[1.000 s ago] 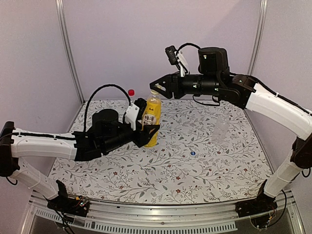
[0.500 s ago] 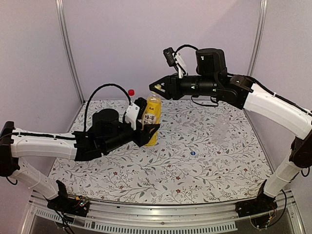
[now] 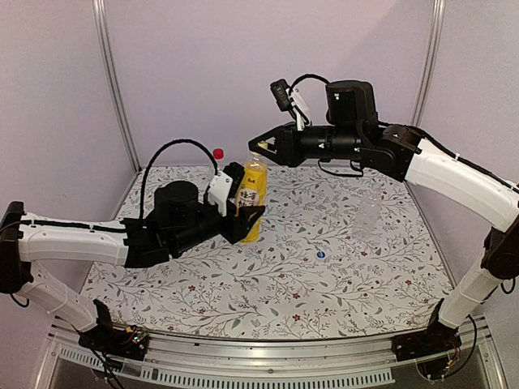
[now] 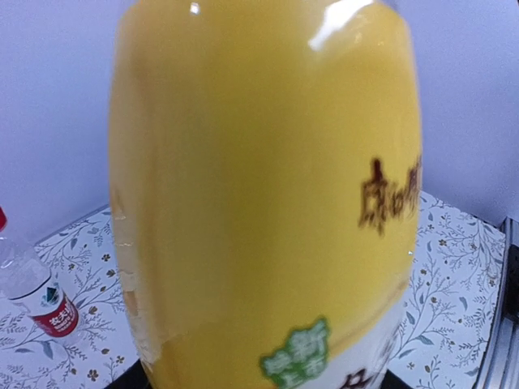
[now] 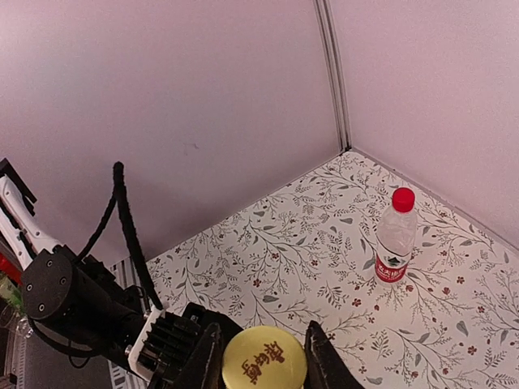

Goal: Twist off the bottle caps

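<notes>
At far left, labelled bottle [image 5: 394,243] stands upright on tabletop [image 3: 268,292], red cap [image 3: 218,153] on. Left of centre, left pincer [image 3: 247,219] is clamped on the lower body of the upright yellow-orange bottle [image 3: 254,188]. Right pincer [image 3: 261,147] reaches in sideways at the bottle top, fingers [image 5: 207,361] pressed on both sides of yellow cap [image 5: 264,358]; can't tell if the cap is off the neck. Blue cap [image 3: 321,255] lies loose near centre. Clear bottle [image 3: 367,215] stands at right, well apart.
</notes>
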`<action>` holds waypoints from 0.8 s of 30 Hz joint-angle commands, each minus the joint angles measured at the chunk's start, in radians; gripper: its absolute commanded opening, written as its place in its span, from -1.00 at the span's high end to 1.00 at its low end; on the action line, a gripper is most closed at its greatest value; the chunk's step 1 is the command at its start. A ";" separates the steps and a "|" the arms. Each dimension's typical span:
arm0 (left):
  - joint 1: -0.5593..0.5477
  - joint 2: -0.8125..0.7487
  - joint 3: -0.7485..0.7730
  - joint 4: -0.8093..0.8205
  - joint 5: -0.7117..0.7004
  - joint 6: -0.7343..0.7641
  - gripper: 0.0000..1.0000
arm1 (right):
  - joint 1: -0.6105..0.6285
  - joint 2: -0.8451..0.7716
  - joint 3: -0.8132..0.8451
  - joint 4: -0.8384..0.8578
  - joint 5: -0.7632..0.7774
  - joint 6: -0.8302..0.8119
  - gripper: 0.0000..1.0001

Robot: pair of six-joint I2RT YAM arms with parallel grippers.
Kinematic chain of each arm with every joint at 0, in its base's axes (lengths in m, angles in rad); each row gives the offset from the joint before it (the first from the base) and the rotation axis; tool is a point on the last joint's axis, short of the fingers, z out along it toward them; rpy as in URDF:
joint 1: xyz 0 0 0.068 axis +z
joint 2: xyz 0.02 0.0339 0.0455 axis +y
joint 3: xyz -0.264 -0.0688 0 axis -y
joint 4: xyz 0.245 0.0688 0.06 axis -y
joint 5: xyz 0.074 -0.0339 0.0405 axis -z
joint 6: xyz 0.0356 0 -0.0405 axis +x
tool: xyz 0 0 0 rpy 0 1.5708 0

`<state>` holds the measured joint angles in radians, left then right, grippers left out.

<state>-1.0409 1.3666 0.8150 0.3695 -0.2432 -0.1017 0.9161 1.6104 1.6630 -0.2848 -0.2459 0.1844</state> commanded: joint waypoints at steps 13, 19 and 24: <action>0.082 -0.066 -0.076 0.071 1.099 0.060 -0.09 | -0.078 -0.119 -0.094 -0.021 -0.851 -0.470 0.78; 0.095 -0.010 -0.054 0.128 1.309 0.022 -0.08 | -0.091 -0.077 -0.046 -0.069 -0.990 -0.504 0.72; 0.099 0.037 -0.020 0.175 1.384 -0.024 -0.05 | -0.092 -0.055 -0.017 -0.073 -1.050 -0.507 0.70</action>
<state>-0.9482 1.3727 0.7555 0.4709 0.9836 -0.0959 0.8352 1.5368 1.6020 -0.3454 -1.1988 -0.2970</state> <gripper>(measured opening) 0.532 0.272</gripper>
